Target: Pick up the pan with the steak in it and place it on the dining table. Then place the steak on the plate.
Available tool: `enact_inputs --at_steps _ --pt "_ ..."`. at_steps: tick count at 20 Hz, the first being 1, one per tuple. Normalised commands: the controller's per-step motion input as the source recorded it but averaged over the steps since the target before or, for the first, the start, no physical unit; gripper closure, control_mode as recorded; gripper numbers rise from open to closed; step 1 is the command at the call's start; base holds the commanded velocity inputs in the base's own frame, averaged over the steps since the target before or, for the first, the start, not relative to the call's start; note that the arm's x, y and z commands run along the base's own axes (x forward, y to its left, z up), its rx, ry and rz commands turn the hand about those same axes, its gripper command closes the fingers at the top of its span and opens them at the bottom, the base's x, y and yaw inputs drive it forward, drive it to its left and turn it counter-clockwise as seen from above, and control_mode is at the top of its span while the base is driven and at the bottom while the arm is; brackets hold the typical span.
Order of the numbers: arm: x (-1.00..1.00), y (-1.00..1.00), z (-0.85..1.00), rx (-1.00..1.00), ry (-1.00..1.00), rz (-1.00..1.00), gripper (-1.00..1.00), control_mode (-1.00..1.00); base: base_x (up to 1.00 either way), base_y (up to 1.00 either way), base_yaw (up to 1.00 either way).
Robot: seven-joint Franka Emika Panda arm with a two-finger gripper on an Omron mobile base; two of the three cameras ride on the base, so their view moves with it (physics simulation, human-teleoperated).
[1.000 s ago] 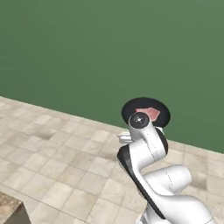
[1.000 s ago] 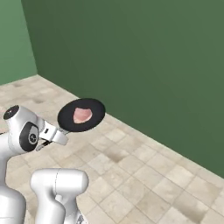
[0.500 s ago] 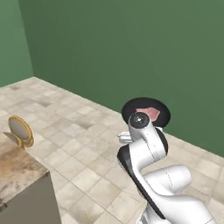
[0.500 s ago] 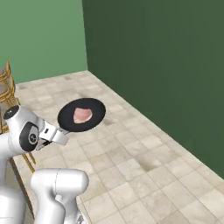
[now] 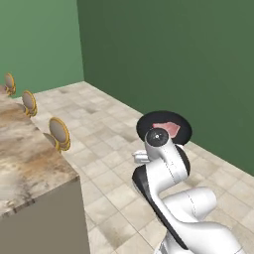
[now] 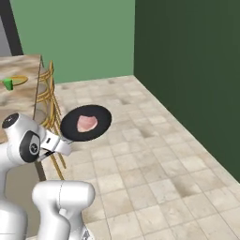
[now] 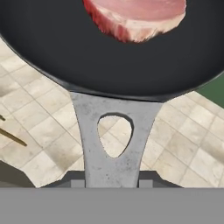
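pan (image 6: pixel 86 123) with steak (image 6: pixel 86 123) lifted, its handle clamped in the hand (image 7: pixel 113 181). bench (image 5: pixel 25 149) off to the hand's side; set-down and plating on plate (image 6: pixel 15 80) not yet done.

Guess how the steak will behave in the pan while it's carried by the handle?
The steak lies loose and flat on the pan, so it may slide if tipped. The gripper holds only the handle end, so the pan probably sags easily.

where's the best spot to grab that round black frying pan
By the flat grey handle of the round black frying pan, coming in from its free end, level with the rim. The pincer grips it there now, and the pan sits level with the pinkish-red steak inside.
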Motion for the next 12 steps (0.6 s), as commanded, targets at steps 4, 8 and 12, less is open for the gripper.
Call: enact_inputs --at_steps 4,8,12 --pt "0.00 0.00 0.00 0.00 0.00 0.00 1.00 1.00 0.35 -0.44 0.07" --pt "0.00 0.00 0.00 0.00 0.00 0.00 1.00 1.00 0.44 -0.83 0.08" --pt "0.00 0.00 0.00 0.00 0.00 0.00 1.00 1.00 0.44 -0.86 0.08"
